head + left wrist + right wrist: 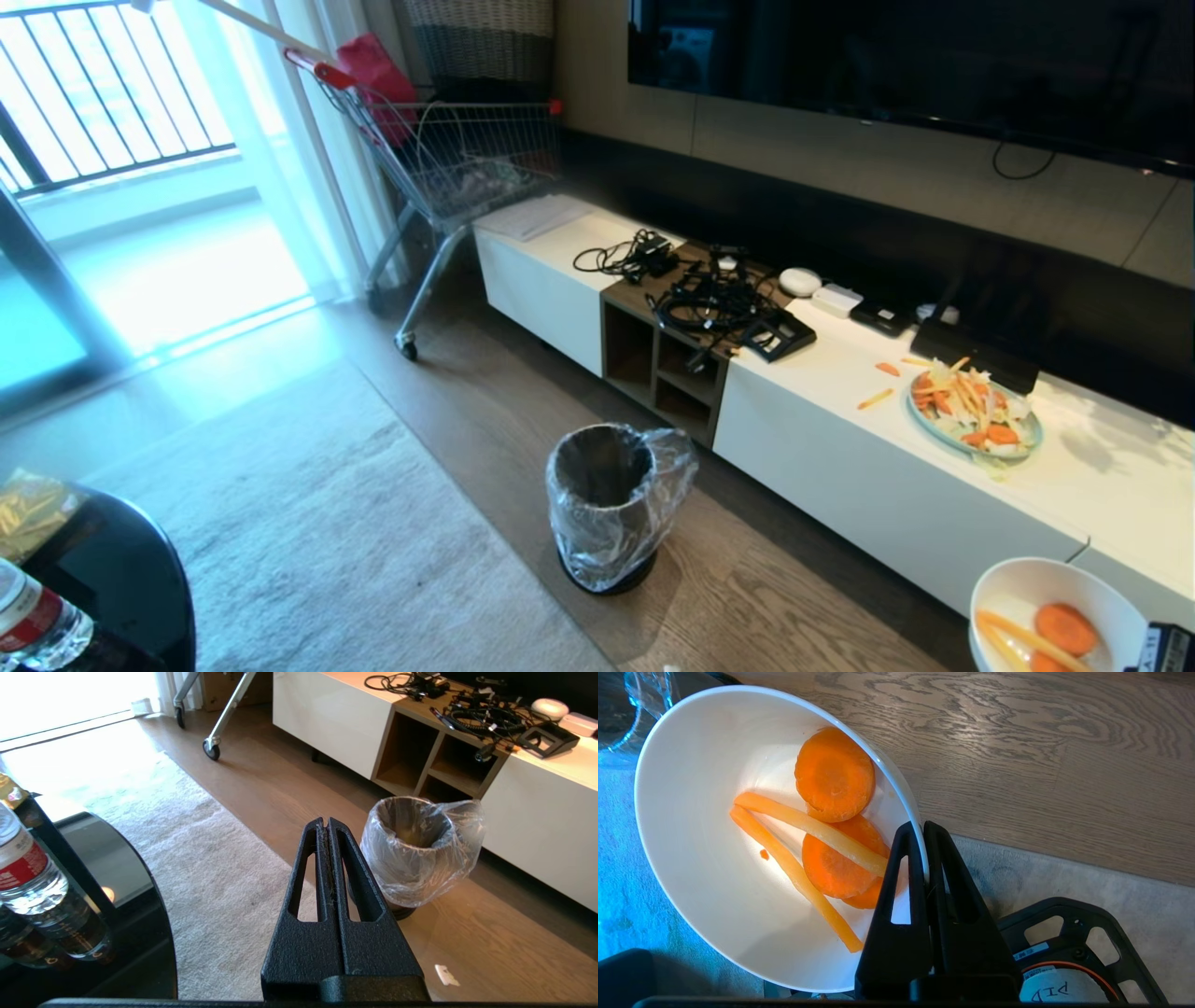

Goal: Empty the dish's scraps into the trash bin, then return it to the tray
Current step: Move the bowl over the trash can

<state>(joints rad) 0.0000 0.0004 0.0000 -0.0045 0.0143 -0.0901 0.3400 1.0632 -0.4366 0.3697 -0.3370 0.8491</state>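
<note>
The dish [705, 858], a glossy white bowl, hangs tilted above the floor, and my right gripper [923, 828] is shut on its rim. The scraps [833, 772] lie inside it: orange carrot rounds and pale sticks. In the head view the dish [1027, 583] sits at the bottom right corner, to the right of the trash bin [611, 504] and apart from it. The trash bin [416, 854] stands on the wood floor, dark, lined with a crinkled clear bag. My left gripper [325, 823] is shut on nothing, parked over the rug left of the bin. The tray is out of view.
A long white TV cabinet [840, 439] runs behind the bin, bearing a pale-blue plate [974, 411] heaped with strips and a tangle of cables [714, 303]. A shopping cart [457, 159] stands at the back. A black round table [121, 579] with a water bottle [28, 872] is at the near left.
</note>
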